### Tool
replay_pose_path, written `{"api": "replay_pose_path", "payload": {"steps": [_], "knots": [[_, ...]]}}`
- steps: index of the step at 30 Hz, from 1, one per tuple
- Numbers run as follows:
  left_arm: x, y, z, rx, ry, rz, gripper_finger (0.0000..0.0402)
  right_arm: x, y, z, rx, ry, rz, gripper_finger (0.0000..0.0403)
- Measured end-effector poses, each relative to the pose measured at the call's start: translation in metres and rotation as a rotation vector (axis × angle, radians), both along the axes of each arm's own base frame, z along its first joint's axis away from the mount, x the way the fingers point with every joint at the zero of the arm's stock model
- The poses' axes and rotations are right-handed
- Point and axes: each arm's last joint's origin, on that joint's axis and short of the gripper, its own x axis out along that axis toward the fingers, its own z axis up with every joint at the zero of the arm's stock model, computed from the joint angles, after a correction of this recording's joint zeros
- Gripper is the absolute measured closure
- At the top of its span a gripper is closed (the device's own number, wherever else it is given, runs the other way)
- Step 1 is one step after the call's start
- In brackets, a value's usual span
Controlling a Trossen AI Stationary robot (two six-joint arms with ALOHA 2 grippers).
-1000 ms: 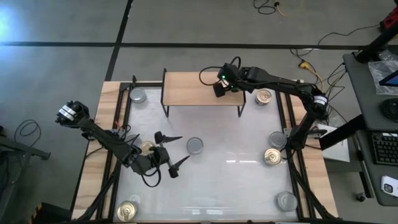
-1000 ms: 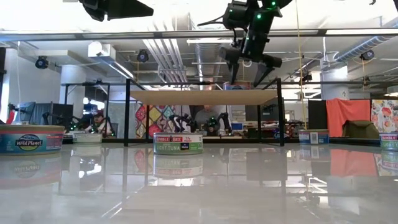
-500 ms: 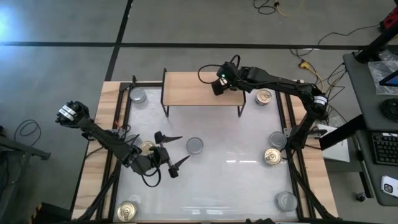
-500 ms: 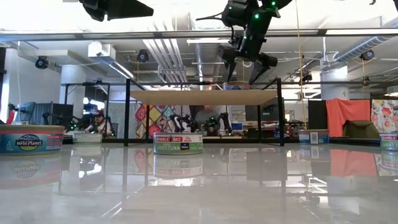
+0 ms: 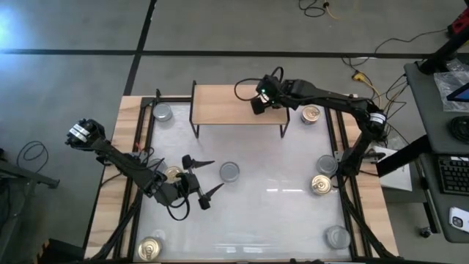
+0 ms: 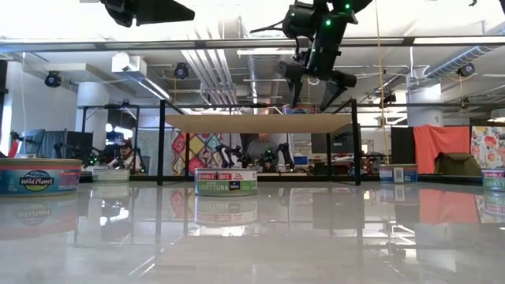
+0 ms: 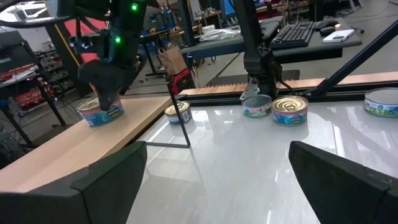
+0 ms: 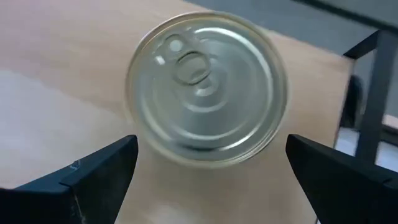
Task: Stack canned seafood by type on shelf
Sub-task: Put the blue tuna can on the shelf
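Your right end effector [image 6: 313,93] is hovering, fingers apart, above a silver tin [image 8: 206,96] on the shelf [image 5: 227,106]. Your left end effector [image 5: 206,181] is waiting open, well in front of the shelf.

We see a grey concrete floor [image 5: 88,29] around the table, crossed by dark painted lines [image 5: 220,52], with loose cables [image 5: 316,7] lying on it. To one side stands a grey desk [image 5: 429,95] carrying a black keyboard [image 5: 452,173]. From table height we look into a big open workshop: white ceiling with exposed pipes and ducts [image 6: 213,67], bright overhead light, black metal frames [image 6: 102,118], an orange cloth [image 6: 440,142] draped at one side, colourful posters [image 6: 488,146]. A person [image 6: 125,155] sits far back among other workstations.
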Motion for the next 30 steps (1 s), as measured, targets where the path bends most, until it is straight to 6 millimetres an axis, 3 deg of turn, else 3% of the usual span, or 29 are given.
{"api": "replay_pose_path", "payload": {"steps": [19,24,30], "knots": [[0.0,0.0,0.0,0.002,0.001,0.001,0.0025,0.003,-0.009,0.003,-0.116,0.006,0.002,0.0003],[0.0,0.0,-0.001,0.008,0.011,0.002,0.0025,-0.009,-0.003,0.025,-0.154,-0.014,0.057,0.0003],[0.0,0.0,-0.002,0.013,0.019,0.002,0.0025,-0.044,0.02,0.054,-0.13,0.033,0.119,0.0003]]}}
